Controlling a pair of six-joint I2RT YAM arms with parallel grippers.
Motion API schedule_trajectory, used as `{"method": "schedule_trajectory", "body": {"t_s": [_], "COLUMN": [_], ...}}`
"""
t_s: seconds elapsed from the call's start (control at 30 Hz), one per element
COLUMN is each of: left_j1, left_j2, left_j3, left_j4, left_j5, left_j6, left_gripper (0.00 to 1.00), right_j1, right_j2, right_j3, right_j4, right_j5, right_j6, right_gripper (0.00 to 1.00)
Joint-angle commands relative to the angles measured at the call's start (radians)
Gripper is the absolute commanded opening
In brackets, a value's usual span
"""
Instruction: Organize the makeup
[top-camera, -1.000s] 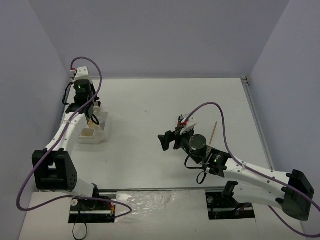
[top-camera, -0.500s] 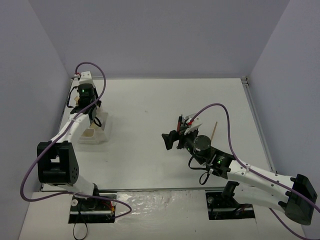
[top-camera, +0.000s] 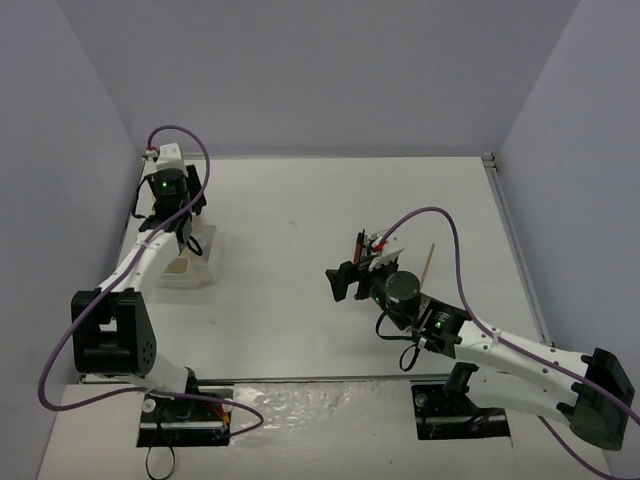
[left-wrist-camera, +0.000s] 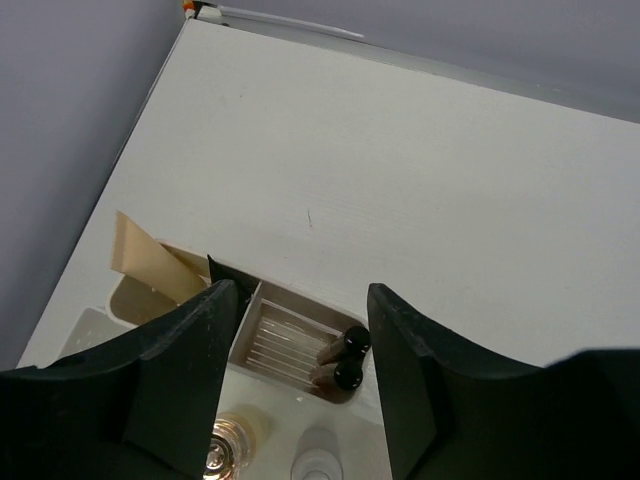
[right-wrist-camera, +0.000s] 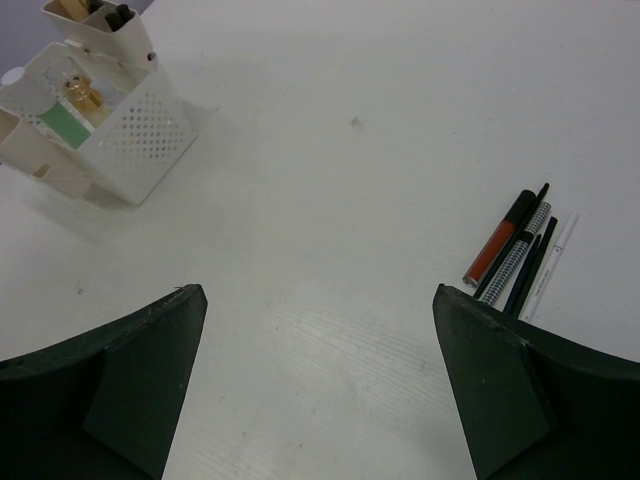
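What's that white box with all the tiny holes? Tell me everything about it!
The white box looks plastic, with hole-dotted walls and several open-top compartments. It stands upright on the table by the left edge, under the open left end effector. Inside show a tan stick, two dark-capped tubes, a gold-capped bottle and something green.

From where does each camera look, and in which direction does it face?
Top external: above and behind the bases, looking down at the table; the left arm and right arm show.
Left wrist: just above the white tray, facing down and forward; the open left gripper shows.
Right wrist: low over the table, facing the tray, pencils at right; the open right gripper shows.
Shared: all three views show the tray.
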Motion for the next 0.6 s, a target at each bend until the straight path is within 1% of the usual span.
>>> {"method": "schedule_trajectory", "body": {"t_s": [0.0, 0.17, 0.27, 0.33, 0.43, 0.5, 0.57], "left_j1": [0.0, -0.002, -0.004, -0.005, -0.014, -0.026, -0.037], "left_j2": [-0.186, -0.32, -0.374, -0.417, -0.477, -0.516, -0.542], "left_j3": [0.084, 0.162, 0.18, 0.172, 0.096, 0.023, -0.031], "left_j4": [-0.071, -0.31, -0.442, -0.501, -0.566, -0.575, -0.57], "left_j5": [0.027, 0.113, 0.22, 0.277, 0.38, 0.43, 0.453], "left_j6": [-0.09, -0.165, -0.181, -0.178, -0.17, -0.165, -0.158], "left_gripper": [0.62, 0.77, 0.88, 0.93, 0.94, 0.94, 0.94], "right_j1": [-0.006, -0.019, -0.062, -0.113, -0.169, -0.194, -0.214], "right_j2": [0.084, 0.22, 0.307, 0.35, 0.429, 0.485, 0.54], "right_j3": [0.128, 0.218, 0.259, 0.274, 0.309, 0.339, 0.36], "right_j4": [-0.11, -0.228, -0.266, -0.267, -0.267, -0.269, -0.268], "right_j5": [0.145, 0.228, 0.215, 0.177, 0.139, 0.121, 0.1], "right_j6": [0.096, 0.235, 0.303, 0.323, 0.342, 0.34, 0.342], "right_gripper": [0.9, 0.84, 0.79, 0.75, 0.67, 0.62, 0.6]}}
